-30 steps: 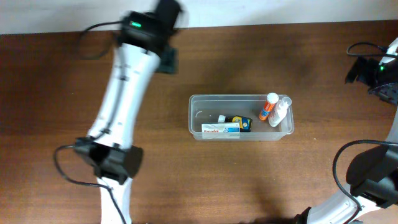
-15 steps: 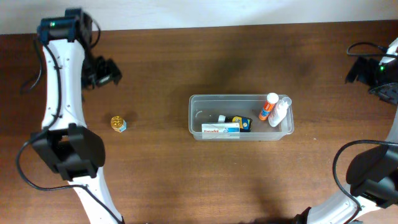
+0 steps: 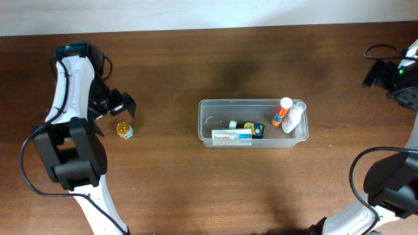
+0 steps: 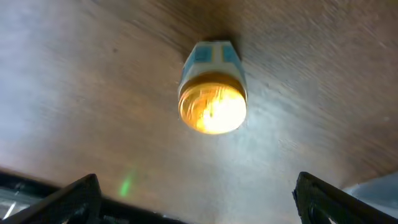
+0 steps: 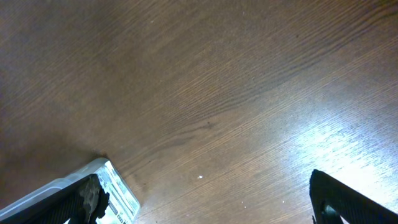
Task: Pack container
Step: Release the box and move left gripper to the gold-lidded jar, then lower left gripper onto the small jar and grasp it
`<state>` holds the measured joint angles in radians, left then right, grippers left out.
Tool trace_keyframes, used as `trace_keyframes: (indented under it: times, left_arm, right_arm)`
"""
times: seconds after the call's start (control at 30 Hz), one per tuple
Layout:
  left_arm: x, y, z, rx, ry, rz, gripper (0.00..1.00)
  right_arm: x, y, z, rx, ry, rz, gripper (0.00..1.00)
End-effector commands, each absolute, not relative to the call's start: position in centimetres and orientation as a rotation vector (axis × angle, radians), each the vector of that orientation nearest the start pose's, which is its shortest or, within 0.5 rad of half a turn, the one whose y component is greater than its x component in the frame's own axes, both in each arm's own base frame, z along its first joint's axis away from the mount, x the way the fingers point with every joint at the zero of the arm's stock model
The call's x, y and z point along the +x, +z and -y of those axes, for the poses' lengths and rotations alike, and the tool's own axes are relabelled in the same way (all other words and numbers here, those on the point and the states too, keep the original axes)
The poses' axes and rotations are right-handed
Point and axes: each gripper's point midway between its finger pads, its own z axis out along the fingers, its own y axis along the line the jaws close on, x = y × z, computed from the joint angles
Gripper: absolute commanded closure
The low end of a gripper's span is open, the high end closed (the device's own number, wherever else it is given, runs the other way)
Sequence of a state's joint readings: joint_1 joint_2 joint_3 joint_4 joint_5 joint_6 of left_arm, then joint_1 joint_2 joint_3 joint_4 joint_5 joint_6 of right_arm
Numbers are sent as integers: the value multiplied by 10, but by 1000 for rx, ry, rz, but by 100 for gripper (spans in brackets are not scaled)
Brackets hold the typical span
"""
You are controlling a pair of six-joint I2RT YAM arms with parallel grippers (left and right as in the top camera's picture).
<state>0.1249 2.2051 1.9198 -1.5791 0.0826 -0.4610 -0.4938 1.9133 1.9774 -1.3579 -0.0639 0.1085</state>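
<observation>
The clear plastic container (image 3: pixel 204 111) stands at mid-table. It holds a white-and-blue box (image 3: pixel 231 136), a small yellow-and-dark item (image 3: pixel 252 129), an orange bottle (image 3: pixel 281 112) with a white cap and a clear bottle (image 3: pixel 295 117). A small gold-lidded jar (image 3: pixel 124 130) stands on the table at the left and also shows in the left wrist view (image 4: pixel 213 93). My left gripper (image 3: pixel 118 104) is open and empty, just behind the jar; its fingertips (image 4: pixel 199 202) frame bare wood short of it. My right gripper (image 3: pixel 390 76) is open and empty at the far right edge.
The table is dark brown wood, with a pale wall along its back edge. In the right wrist view a pale printed object (image 5: pixel 119 193) lies at the lower left beside one finger of the gripper (image 5: pixel 214 202); I cannot tell what it is.
My left arm has swung from the back middle of the table to the left and come down close to the gold-lidded jar, which it hid before. The right arm has not moved.
</observation>
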Motion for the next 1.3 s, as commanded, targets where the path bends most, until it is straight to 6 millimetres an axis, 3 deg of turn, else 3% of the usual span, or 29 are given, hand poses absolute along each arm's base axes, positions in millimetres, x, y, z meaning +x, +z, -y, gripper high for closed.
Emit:
trace_keyframes:
  times: [0.0, 0.17, 0.43, 0.73, 0.87, 1.27]
  left_arm:
    - [354, 64, -27, -961, -105, -3311, 1]
    - [361, 44, -28, -776, -136, -3312, 1]
    - [371, 37, -40, -707, 17, -3267, 1]
    - [377, 37, -17, -534, 66, -3280, 4]
    - [378, 37, -14, -549, 207, -3253, 3]
    - [372, 30, -20, -534, 187, -3278, 2]
  right_arm:
    - [371, 202, 188, 842, -3, -2733, 2]
    - [371, 202, 188, 842, -3, -2734, 2]
    - [371, 202, 188, 842, -3, -2734, 2]
    - [371, 202, 188, 842, -3, -2733, 2]
    - [371, 202, 188, 842, -3, -2733, 2]
    - [371, 202, 188, 842, -3, -2734, 2]
